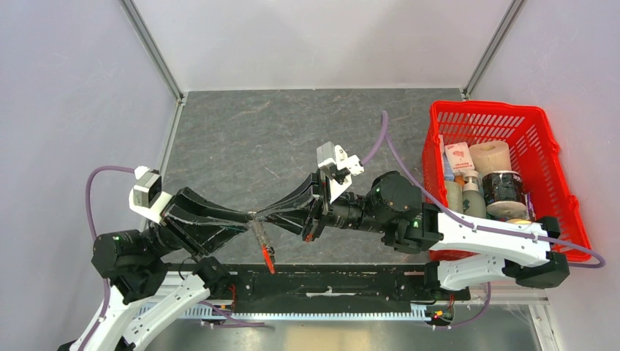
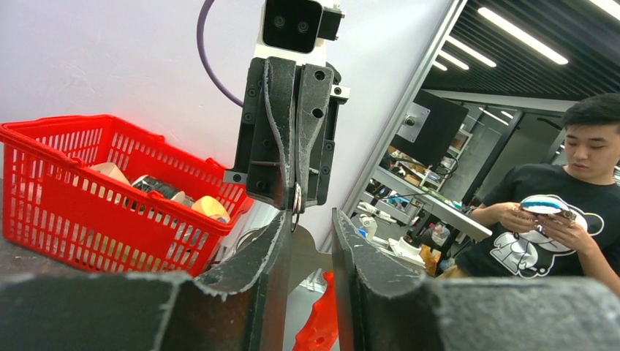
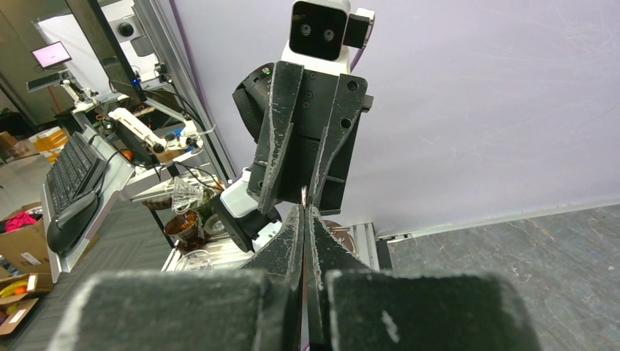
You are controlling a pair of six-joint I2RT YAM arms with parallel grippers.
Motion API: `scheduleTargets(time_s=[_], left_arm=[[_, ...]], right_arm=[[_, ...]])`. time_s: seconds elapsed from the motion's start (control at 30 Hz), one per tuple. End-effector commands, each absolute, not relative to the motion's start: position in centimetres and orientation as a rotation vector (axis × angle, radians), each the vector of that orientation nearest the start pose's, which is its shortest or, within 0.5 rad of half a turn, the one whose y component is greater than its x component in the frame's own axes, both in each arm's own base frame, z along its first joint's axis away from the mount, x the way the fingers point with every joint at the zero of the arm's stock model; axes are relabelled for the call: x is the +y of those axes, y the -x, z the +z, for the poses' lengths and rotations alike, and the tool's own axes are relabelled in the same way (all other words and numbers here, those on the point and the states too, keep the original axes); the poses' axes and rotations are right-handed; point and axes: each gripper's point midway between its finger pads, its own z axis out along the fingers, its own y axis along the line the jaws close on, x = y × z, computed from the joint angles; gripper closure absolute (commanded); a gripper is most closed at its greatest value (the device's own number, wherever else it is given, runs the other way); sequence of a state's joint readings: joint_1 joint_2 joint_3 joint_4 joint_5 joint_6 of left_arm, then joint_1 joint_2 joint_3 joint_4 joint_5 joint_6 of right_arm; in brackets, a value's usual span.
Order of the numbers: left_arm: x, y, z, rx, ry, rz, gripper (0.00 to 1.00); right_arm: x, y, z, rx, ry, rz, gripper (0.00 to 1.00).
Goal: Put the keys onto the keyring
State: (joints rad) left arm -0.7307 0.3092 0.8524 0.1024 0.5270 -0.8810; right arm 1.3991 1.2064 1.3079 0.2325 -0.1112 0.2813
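Observation:
Both grippers meet tip to tip above the near middle of the table. My right gripper [image 1: 257, 214] is shut on the keyring; its thin metal ring [image 2: 296, 199] shows pinched at its tips in the left wrist view. The red fob [image 1: 268, 259] hangs below on its short chain and shows again low in the left wrist view [image 2: 322, 325]. My left gripper [image 1: 247, 217] stands narrowly parted. In the right wrist view my right gripper [image 3: 304, 208] is pressed shut. No yellow tag or green tag shows.
A red basket [image 1: 504, 110] with bottles, a tape roll and boxes stands at the right edge of the table and shows in the left wrist view [image 2: 88, 212]. White walls enclose the dark grey mat [image 1: 278, 131]. A black rail [image 1: 329, 281] runs along the near edge.

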Motion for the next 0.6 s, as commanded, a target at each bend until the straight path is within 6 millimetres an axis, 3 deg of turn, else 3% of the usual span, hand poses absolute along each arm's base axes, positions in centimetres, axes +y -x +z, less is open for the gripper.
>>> scheduleTargets(time_s=[0.0, 0.33, 0.4, 0.57], left_arm=[[-17.5, -1.5, 48.1, 1.052, -0.498, -1.730, 0.70], [-17.9, -2.2, 48.0, 1.074, -0.481, -1.723, 0.90], [-17.9, -2.3, 48.1, 1.072, -0.480, -1.719, 0.97], [-17.7, -2.2, 48.2, 1.049, -0.487, -1.704, 0.98]], right_arm=[[40.3, -3.5, 51.4, 1.031, 0.777, 1.553, 1.00], [40.7, -3.2, 50.9, 1.042, 0.790, 1.572, 1.00], [40.7, -3.2, 50.6, 1.048, 0.790, 1.576, 1.00], [40.4, -3.2, 50.2, 1.074, 0.792, 1.575, 1.00]])
